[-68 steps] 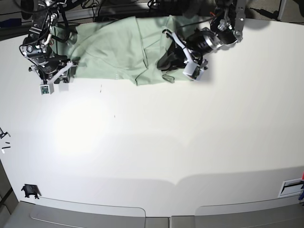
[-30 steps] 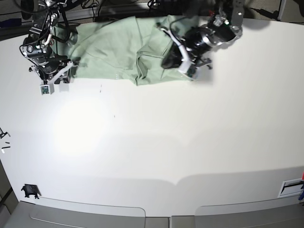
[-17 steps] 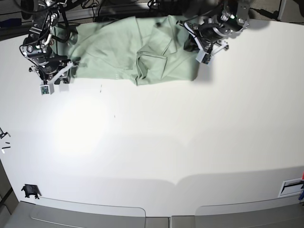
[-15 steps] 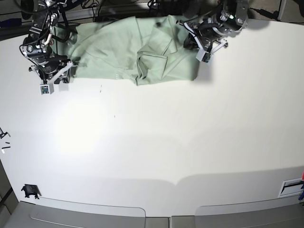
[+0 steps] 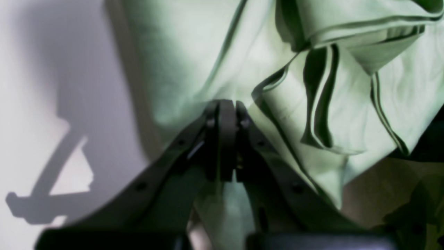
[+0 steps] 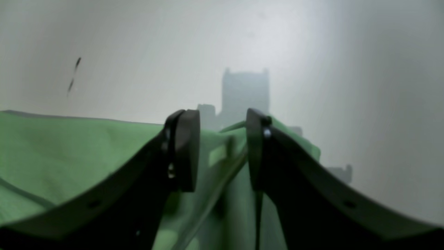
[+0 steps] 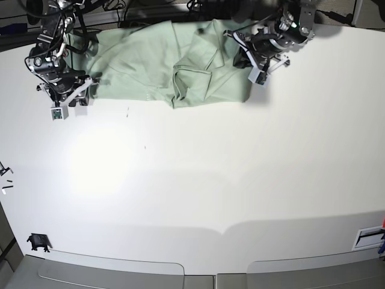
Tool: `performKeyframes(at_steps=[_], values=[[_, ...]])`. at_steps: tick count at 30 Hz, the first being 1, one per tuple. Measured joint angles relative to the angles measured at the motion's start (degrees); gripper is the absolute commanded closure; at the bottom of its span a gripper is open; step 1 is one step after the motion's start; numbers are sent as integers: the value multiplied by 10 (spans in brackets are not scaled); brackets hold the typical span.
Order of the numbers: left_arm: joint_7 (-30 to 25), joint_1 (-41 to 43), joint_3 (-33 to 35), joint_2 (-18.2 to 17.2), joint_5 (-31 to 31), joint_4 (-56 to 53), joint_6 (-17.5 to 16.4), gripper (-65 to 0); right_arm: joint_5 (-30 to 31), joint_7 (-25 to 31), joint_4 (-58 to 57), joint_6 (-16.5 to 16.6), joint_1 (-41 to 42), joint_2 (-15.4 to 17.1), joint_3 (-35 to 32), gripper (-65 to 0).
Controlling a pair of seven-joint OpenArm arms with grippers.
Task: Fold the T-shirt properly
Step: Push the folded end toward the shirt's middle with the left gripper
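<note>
1. Spread along the upper edge of the table (image 7: pixel 198 180) in the base view: the T-shirt (image 7: pixel 150 66), pale mint green, rumpled where a flap is turned over near its middle.
2. Likely light, limp and prone to sliding and bunching; best taken by hems or corners, not mid-panel.
3. At upper right of the base view: left gripper (image 5: pixel 227 107), pressed together above the cloth; whether a fold is caught between, cannot tell.
4. At upper left: right gripper (image 6: pixel 222 149), half spread, straddling the shirt's edge, a ridge of cloth between the jaws, apparently unpinched.
</note>
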Motion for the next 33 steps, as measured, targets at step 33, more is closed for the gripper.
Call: performKeyframes(at_steps=[33], values=[[25,-16,233,-6,-2,67,-92,0,14,0,0,0,3,0,0,-210]])
